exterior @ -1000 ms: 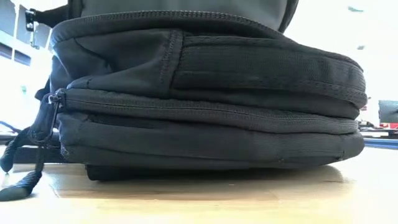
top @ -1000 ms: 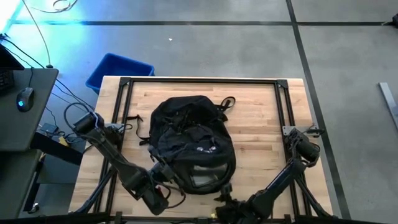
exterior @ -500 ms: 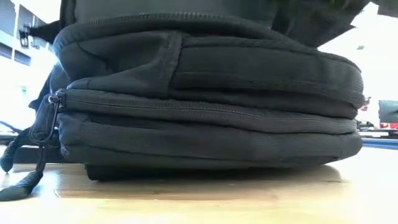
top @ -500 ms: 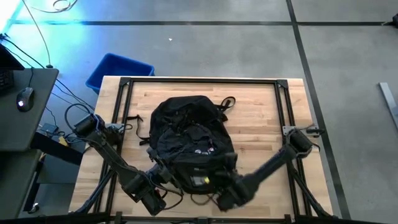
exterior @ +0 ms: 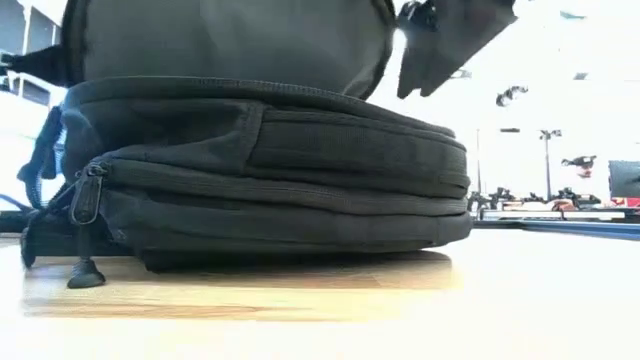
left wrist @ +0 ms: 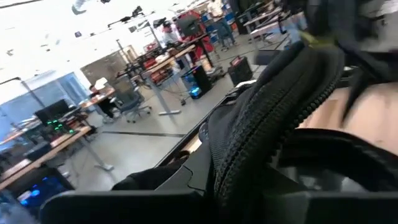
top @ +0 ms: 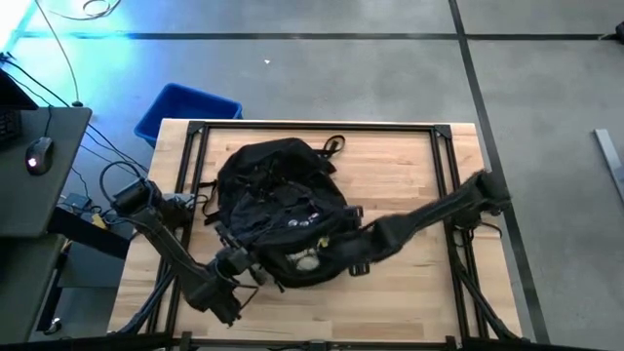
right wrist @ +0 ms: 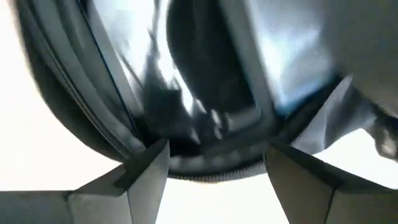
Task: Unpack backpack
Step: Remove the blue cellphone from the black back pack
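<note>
The black backpack (top: 278, 210) lies flat on the wooden table (top: 409, 292), its handle end toward the far edge. Its underside rests on the wood (exterior: 270, 170). Its opening at the near end shows something pale and shiny inside (top: 307, 259). My left gripper (top: 234, 265) is at the backpack's near left corner, shut on it. My right gripper (top: 336, 255) hangs open over the near opening, pointing steeply down. In the right wrist view its two fingers stand apart above the zipped rim (right wrist: 217, 165), touching nothing. My left gripper holds the backpack by the zippered edge of its opening (left wrist: 249, 143), at the near left corner. It comes in about level from the table's near left. The fingers themselves show in part in the left wrist view, with the fabric between them.
A black metal frame (top: 317, 127) runs round the tabletop. A blue bin (top: 185, 112) stands on the floor past the far left corner. A desk with a mouse (top: 39, 156) is at the left. Bare wood lies right of the backpack (top: 409, 185).
My right gripper has swung from the table's near edge up and toward the far edge, coming over the backpack's near opening. The backpack has slid toward the table's left and far edges and turned a little, its handle end now pointing more to the left.
</note>
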Controlling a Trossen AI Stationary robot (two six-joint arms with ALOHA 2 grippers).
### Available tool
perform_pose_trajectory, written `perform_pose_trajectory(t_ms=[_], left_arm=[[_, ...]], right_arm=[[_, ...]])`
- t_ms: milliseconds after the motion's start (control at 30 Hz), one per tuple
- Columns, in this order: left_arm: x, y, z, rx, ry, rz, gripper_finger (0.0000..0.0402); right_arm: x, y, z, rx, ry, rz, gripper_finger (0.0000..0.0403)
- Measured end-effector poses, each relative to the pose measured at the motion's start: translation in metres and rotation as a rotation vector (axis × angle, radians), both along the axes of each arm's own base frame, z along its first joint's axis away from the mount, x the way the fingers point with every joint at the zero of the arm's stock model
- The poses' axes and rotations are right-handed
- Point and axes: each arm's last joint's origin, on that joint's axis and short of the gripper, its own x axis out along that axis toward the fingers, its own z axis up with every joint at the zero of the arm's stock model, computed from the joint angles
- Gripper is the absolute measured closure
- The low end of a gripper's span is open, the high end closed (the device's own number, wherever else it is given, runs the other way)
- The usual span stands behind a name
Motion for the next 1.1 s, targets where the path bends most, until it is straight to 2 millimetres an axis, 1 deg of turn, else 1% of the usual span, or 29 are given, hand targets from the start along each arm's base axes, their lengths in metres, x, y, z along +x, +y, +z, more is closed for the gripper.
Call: perform_pose_trajectory(t_ms=[67,133,233,300,367,433,567,667,767,900,1000,1100], left_arm=[[-0.005,-0.005,0.001,0.009,-0.005,-0.027,0.0388],[-0.009,-0.008,0.002,0.008,-0.008,-0.046,0.0388],[-0.015,-0.009,0.011,-0.013,-0.031,-0.066,0.0388],[-0.019,-0.010,0.015,-0.019,-0.040,-0.080,0.0388],[-0.022,-0.011,0.017,-0.022,-0.044,-0.091,0.0388],[-0.023,-0.011,0.018,-0.025,-0.047,-0.094,0.0388],[-0.020,-0.010,0.018,-0.003,-0.033,-0.087,0.0388],[-0.016,-0.007,0.017,0.018,-0.018,-0.068,0.0388],[-0.010,-0.002,0.017,0.024,-0.017,-0.043,0.0388],[-0.002,0.005,0.008,0.015,-0.028,-0.009,0.0386],[0.002,0.012,-0.008,0.011,-0.032,0.020,0.0385],[0.003,0.018,-0.022,0.007,-0.036,0.036,0.0387]], right_arm=[[-0.008,-0.013,-0.002,0.104,-0.142,-0.016,0.0170],[-0.013,-0.023,-0.014,0.223,-0.256,-0.032,0.0173],[-0.014,-0.028,-0.031,0.407,-0.396,-0.023,0.0174],[-0.013,-0.029,-0.040,0.461,-0.445,-0.029,0.0174],[-0.012,-0.031,-0.047,0.449,-0.443,-0.053,0.0174],[-0.010,-0.037,-0.052,0.420,-0.416,-0.108,0.0171],[-0.005,-0.056,-0.054,0.412,-0.345,-0.187,0.0152],[-0.002,-0.073,-0.061,0.473,-0.281,-0.204,0.0130],[0.002,-0.083,-0.071,0.585,-0.217,-0.198,0.0111],[0.008,-0.086,-0.088,0.628,-0.159,-0.210,0.0103],[0.013,-0.084,-0.097,0.668,-0.144,-0.188,0.0104],[0.018,-0.077,-0.101,0.716,-0.160,-0.135,0.0109]])
